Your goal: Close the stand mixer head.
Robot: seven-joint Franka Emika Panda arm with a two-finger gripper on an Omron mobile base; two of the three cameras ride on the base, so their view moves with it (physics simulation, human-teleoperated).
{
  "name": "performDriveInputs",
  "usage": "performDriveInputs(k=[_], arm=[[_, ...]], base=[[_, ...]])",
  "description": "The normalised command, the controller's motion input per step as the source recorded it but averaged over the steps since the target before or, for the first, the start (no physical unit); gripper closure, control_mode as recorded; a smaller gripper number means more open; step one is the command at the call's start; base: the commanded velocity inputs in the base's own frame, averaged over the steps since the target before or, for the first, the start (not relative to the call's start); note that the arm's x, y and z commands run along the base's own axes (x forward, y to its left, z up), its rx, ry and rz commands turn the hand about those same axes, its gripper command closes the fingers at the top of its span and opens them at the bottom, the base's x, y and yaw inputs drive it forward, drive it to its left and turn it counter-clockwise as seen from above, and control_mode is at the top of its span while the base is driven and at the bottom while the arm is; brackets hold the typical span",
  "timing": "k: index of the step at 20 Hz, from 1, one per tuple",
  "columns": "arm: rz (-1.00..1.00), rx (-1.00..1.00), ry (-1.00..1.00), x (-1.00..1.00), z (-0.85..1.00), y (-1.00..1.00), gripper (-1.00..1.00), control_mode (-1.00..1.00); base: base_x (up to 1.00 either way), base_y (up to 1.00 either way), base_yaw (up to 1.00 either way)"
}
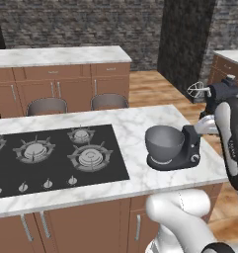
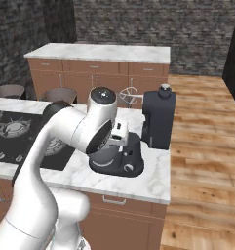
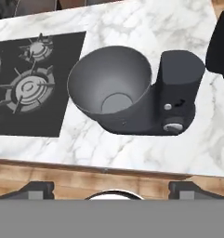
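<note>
The stand mixer head (image 2: pixel 159 119) is a dark charcoal block tilted up and back, with a silver cap (image 2: pixel 164 89) on top and the wire whisk (image 2: pixel 130 96) pointing left. It also appears as the stand mixer head (image 1: pixel 224 91) behind my forearm and as a dark corner, the stand mixer head (image 3: pixel 220 42). Below it the grey bowl (image 3: pixel 113 86) sits on the mixer base (image 3: pixel 176 100). My gripper (image 3: pixel 112 191) hovers in front of the bowl and base, left of the raised head, open with nothing between its fingertips (image 3: pixel 39 188).
The mixer stands near the right end of a marble island counter (image 1: pixel 140 183). A black gas cooktop (image 1: pixel 56 155) lies to its left. Stools (image 1: pixel 46 105) stand behind the island, and a second counter (image 1: pixel 56 57) runs further back. A wooden floor (image 2: pixel 202 146) lies to the right.
</note>
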Motion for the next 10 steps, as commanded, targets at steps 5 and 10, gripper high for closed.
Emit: performDriveInputs(k=[5, 10], arm=[[-0.16, 0.47, 0.00, 0.00, 0.17, -1.00, -1.00, -1.00], [-0.17, 0.58, 0.00, 0.00, 0.31, -1.00, -1.00, -1.00]], base=[[0.00, 0.00, 0.00], [0.00, 0.00, 0.00]])
